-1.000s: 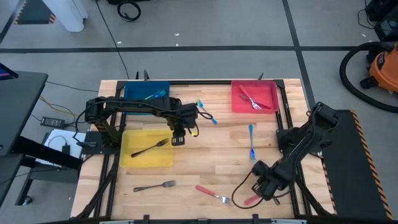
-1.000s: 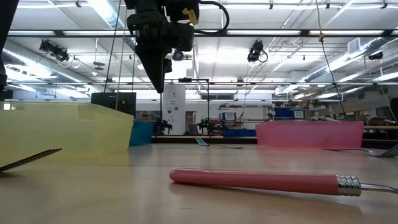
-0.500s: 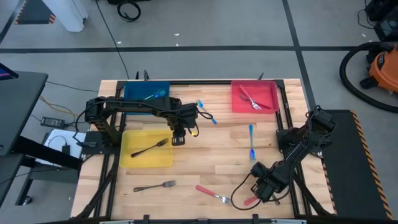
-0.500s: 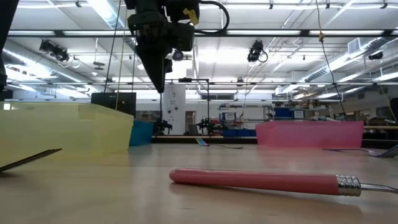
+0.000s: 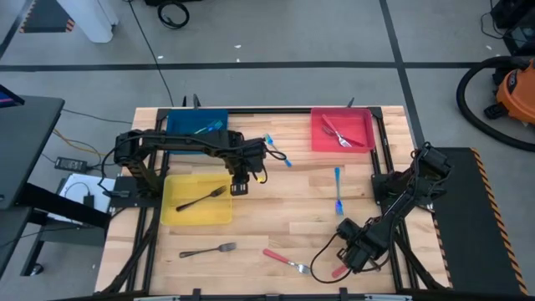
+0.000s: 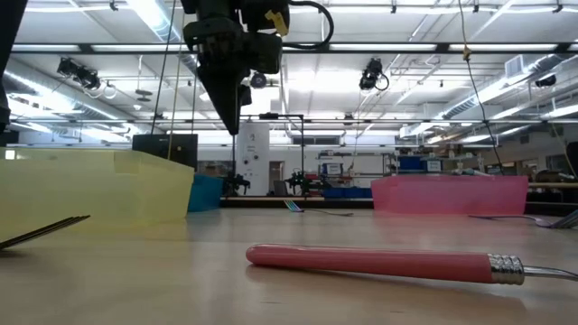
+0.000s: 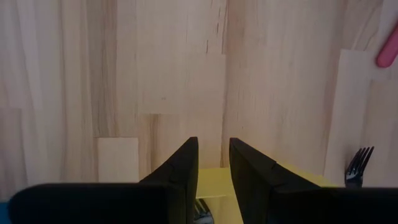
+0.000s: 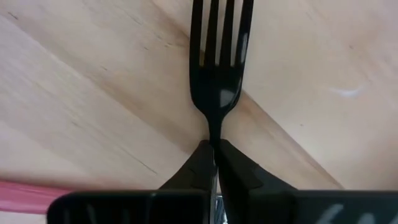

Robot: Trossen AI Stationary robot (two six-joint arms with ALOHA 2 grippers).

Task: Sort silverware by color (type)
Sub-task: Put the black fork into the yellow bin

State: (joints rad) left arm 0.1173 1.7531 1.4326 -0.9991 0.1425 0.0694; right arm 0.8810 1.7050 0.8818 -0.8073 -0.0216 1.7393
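Right gripper [image 5: 351, 255], at the wooden worktop's [image 5: 284, 209] five o'clock, is pinching a black fork [image 8: 217, 74] by the neck, presumably for the yellow tray [image 5: 180, 216]. Left gripper [image 5: 238, 186], nearly closed and empty, is hovering at that tray's three o'clock edge.

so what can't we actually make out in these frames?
- Right end effector: shut on a black fork; handle hidden between its fingers, right wrist view.
- High view: that fork hidden under the arm.
- Low view: red fork, tines cut off by the edge.

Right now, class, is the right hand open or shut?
Shut. In the right wrist view, the right hand has its fingers pressed together on the neck of a fork, whose tines stick out beyond them over the table.
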